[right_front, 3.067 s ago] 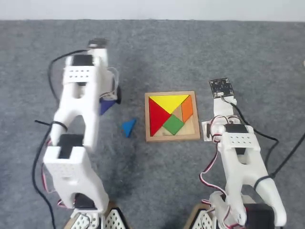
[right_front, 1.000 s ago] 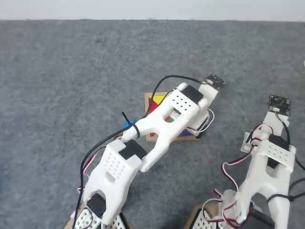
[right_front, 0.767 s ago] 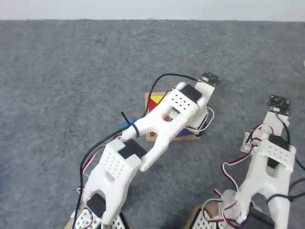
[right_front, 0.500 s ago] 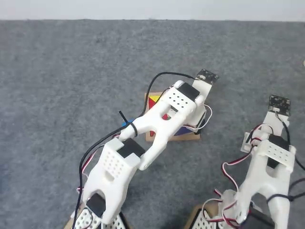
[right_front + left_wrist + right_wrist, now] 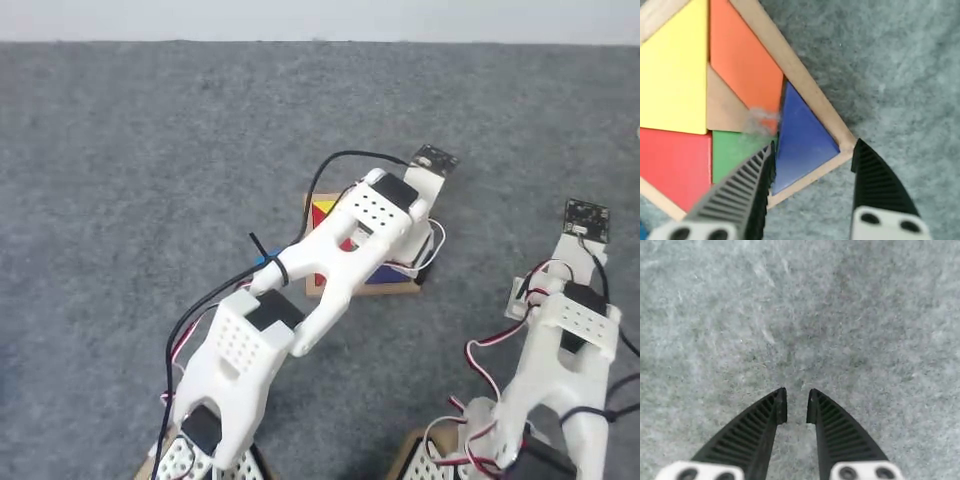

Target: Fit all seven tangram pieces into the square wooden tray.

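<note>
The square wooden tray (image 5: 812, 97) holds yellow (image 5: 675, 75), orange (image 5: 742, 60), red (image 5: 675, 160) and green (image 5: 732, 150) pieces. A dark blue triangle (image 5: 802, 137) lies in its corner beside the orange piece. My left gripper (image 5: 815, 145) hangs open just above that triangle, one finger on either side, gripping nothing. In the high view the left arm (image 5: 370, 225) covers most of the tray (image 5: 400, 288). A small light blue triangle (image 5: 264, 260) lies on the carpet left of the tray, partly behind the arm. My right gripper (image 5: 796, 406) is nearly shut over bare carpet.
Bare wood (image 5: 722, 107) shows between the yellow, orange and green pieces. The right arm (image 5: 565, 325) stands off to the right of the tray. Grey carpet (image 5: 150, 150) spreads all around.
The left arm carried the dark blue triangle from the far left into the tray corner and let it go. In the last second it edged slightly away. The right arm withdrew rightward.
</note>
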Motion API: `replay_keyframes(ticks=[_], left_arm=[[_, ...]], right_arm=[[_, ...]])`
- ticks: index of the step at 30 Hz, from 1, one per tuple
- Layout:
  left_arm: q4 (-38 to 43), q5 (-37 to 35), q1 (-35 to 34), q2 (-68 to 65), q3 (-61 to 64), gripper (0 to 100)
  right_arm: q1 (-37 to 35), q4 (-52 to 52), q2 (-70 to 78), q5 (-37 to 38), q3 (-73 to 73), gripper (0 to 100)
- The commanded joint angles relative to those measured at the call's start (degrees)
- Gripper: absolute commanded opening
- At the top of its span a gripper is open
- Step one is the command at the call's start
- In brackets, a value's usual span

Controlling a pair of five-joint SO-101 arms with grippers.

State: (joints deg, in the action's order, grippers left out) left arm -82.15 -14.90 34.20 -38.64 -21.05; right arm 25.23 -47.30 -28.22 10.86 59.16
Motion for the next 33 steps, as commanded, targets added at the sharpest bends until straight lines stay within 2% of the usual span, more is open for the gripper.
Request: replay_keyframes(ticks=[1,11,17,27,33], left_arm=[[0.09,-0.26,-1.67,4.31,-4.18,24],[-1.58,0.09,-4.57,7.21,-5.14,24],[-1.05,1.23,-6.68,7.21,-0.31,24],[6.07,1.41,-6.51,7.21,9.27,24],[7.12,3.52,-6.51,7.91,9.27,24]], right_arm=[[-0.66,0.66,-0.04,-0.44,-0.62,7.4],[-0.66,0.66,-0.04,-0.35,-0.62,7.4],[-0.75,0.75,-0.04,-0.35,-0.62,7.4],[-0.75,0.84,-0.04,-0.35,-0.62,7.4],[-0.75,0.92,-0.04,-0.35,-0.62,7.4]])
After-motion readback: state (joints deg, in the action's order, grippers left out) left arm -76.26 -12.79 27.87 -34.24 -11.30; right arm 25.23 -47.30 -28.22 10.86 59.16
